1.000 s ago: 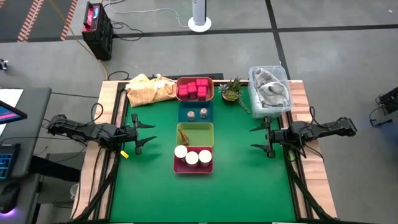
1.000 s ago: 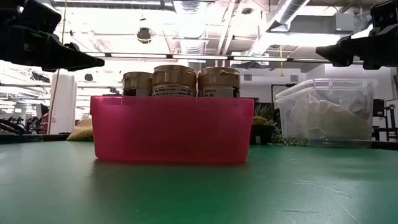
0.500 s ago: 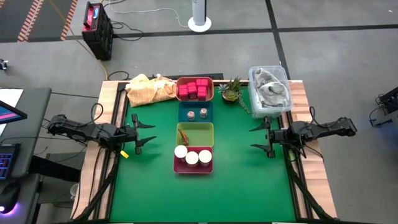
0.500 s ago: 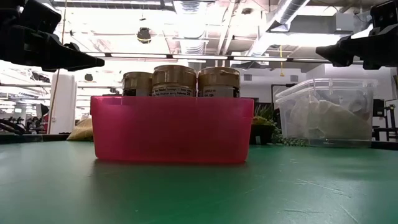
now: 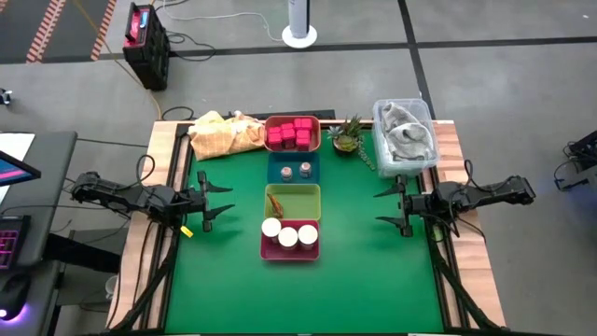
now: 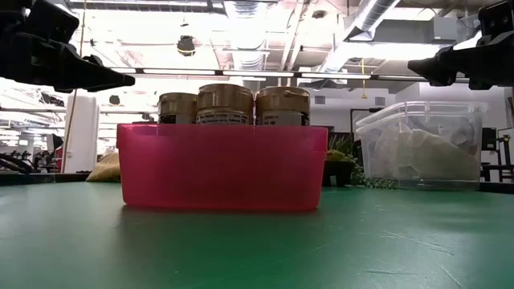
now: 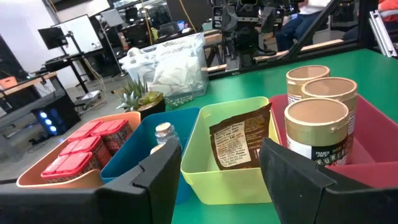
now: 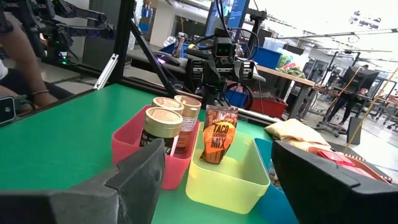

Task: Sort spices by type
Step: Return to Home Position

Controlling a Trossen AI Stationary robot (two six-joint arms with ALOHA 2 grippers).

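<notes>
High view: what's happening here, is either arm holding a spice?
Neither. The left hand and right hand hang open and empty at the sides of the table. Down the middle, red boxes fill the orange bin, two shakers stand in the blue bin, a packet lies in the yellow bin, and three jars stand in the pink bin. The sorting looks done.

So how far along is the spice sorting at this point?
Sorting looks finished: red cans fill the orange bin, two shakers the blue bin, the packet the yellow bin, three jars the pink bin. Nothing is in hand; the left gripper and right gripper sit open, clear of the bins. Nothing looks left to sort.
</notes>
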